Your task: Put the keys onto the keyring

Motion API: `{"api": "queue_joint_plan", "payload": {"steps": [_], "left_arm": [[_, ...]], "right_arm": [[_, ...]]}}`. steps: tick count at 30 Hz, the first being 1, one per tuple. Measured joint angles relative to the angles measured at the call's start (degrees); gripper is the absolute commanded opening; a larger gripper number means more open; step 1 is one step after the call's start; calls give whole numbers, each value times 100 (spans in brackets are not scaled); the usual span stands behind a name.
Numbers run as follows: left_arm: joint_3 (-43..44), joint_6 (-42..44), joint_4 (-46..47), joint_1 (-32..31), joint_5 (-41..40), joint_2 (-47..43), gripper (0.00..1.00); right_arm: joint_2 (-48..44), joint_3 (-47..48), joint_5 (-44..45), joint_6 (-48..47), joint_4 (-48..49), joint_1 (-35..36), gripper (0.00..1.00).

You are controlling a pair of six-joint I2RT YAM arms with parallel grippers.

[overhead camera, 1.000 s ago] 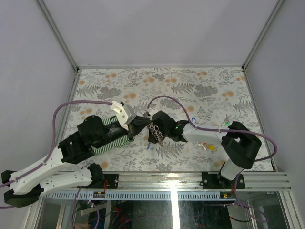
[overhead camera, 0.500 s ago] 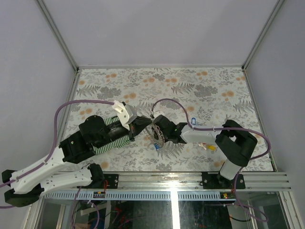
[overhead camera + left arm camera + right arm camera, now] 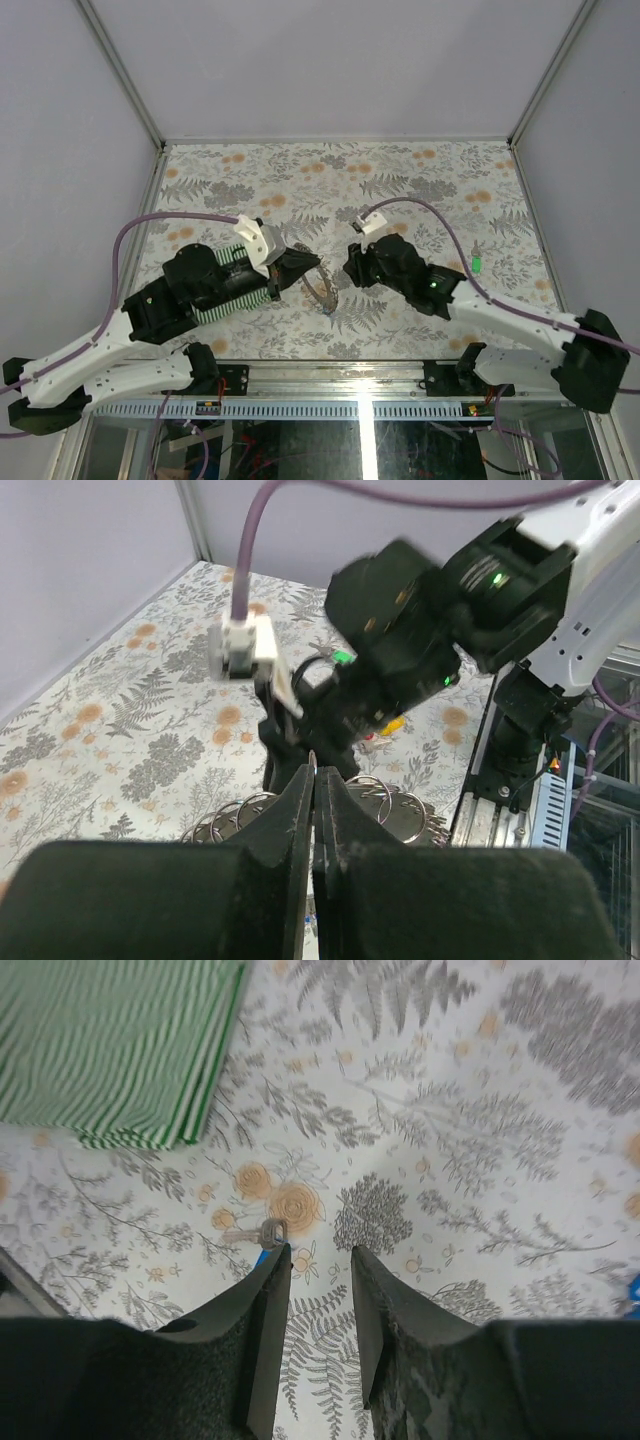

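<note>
My left gripper (image 3: 303, 264) is shut on the keyring (image 3: 322, 291), a silvery toothed loop hanging off its tips above the table. In the left wrist view the jaws (image 3: 315, 772) are pressed together, with the keyring's loops (image 3: 385, 802) fanned out behind them. A blue key (image 3: 328, 308) lies on the table just below the ring. My right gripper (image 3: 351, 268) is open and empty, a little right of the ring. In the right wrist view its tips (image 3: 318, 1257) hover over the table, with the key's metal loop (image 3: 266, 1231) beside the left finger. A green key (image 3: 477, 264) lies at the right.
The green striped cloth (image 3: 236, 283) lies under my left arm and shows at the top left of the right wrist view (image 3: 120, 1050). The right arm (image 3: 420, 650) fills the middle of the left wrist view. Red and yellow tags (image 3: 388, 725) lie beneath it.
My right gripper has let go and drawn back to the right, away from the keyring. Its arm now stretches low across the right side. The left gripper still holds the ring.
</note>
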Motion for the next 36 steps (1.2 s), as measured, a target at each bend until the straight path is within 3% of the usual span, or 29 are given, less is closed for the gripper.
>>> {"api": "queue_joint_plan", "payload": {"steps": [9, 15, 23, 29, 33, 36], "left_arm": [[-138, 282, 90, 0, 723, 79, 0], [-555, 621, 463, 0, 1351, 7, 0], [-682, 863, 835, 0, 2022, -63, 0], [-750, 802, 1097, 96, 2076, -55, 0], [-890, 595, 1283, 848, 2492, -76, 0], [-1003, 291, 1502, 1853, 3147, -68, 0]], "right_arm": [[-2538, -308, -293, -1193, -7, -4, 40], [-3550, -247, -1294, -1718, 201, -11, 41], [-3611, -170, -3237, -2096, 942, -13, 42], [-2992, 291, -4179, -2149, 1010, -13, 42], [-2573, 448, -4671, -2039, 1180, -164, 44], [-2247, 444, -5202, -1633, 1600, -682, 44]]}}
